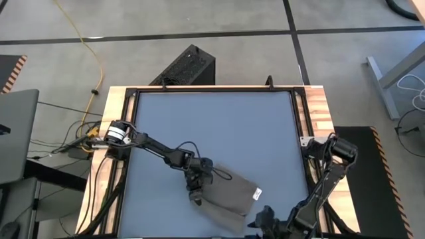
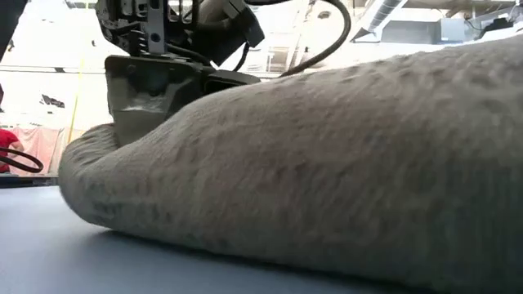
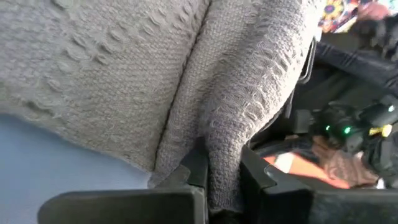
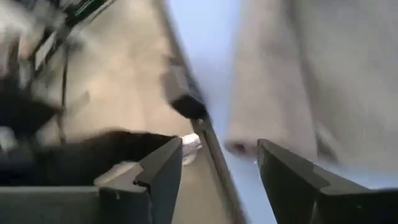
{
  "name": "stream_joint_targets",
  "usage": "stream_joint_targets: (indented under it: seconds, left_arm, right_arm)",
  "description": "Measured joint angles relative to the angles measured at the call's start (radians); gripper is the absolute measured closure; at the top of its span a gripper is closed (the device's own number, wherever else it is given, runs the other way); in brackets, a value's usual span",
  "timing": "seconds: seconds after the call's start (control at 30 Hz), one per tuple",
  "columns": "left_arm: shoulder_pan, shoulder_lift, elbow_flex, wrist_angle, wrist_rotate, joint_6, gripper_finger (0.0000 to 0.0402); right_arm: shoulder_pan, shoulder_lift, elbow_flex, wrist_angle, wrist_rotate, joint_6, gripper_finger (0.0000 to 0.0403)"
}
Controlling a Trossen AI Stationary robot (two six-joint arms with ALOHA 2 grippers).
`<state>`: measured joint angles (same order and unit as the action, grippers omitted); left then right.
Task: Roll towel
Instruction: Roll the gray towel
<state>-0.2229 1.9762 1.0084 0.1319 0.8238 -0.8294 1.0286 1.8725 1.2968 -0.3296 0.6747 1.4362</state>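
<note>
Rolling is under way with one fold of the towel [image 1: 229, 193] pinched at the near middle of the tabletop [image 1: 212, 126].
At the left, the left claw [image 3: 217, 180] is clamped narrow on a ridge of cloth; if that thin pinch slips, the roll would likely loosen and flatten. Farther right, the white tag [image 1: 257, 194] is seen at the towel's right edge. The right claw [image 4: 217, 163] stands wide and empty at the tabletop's near right edge, seemingly just clear of the cloth, so that end is unsupported. No containers are seen.
</note>
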Motion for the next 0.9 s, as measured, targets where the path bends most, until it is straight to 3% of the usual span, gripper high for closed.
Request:
stream_joint_targets:
  seconds: [0.13, 0.23, 0.37, 0.53, 0.9]
  left_arm:
    - [0.014, 0.001, -0.001, 0.014, 0.024, -0.04, 0.0378]
    - [0.021, 0.002, -0.002, 0.021, 0.037, -0.071, 0.0378]
    - [0.022, 0.002, -0.002, 0.021, 0.057, -0.108, 0.0378]
    - [0.025, 0.003, -0.002, 0.022, 0.095, -0.147, 0.0377]
    - [0.052, 0.005, -0.002, 0.057, 0.168, -0.203, 0.0377]
  right_arm:
    - [-0.031, 0.018, 0.002, 0.166, 0.021, -0.475, 0.017]
    - [-0.068, 0.022, 0.002, 0.195, 0.02, -0.598, 0.0177]
    - [-0.099, 0.026, 0.003, 0.158, -0.009, -0.652, 0.0187]
    - [-0.122, 0.048, 0.003, 0.105, -0.131, -0.579, 0.0196]
    - [-0.142, 0.18, 0.026, 0.079, -0.148, -0.568, 0.0234]
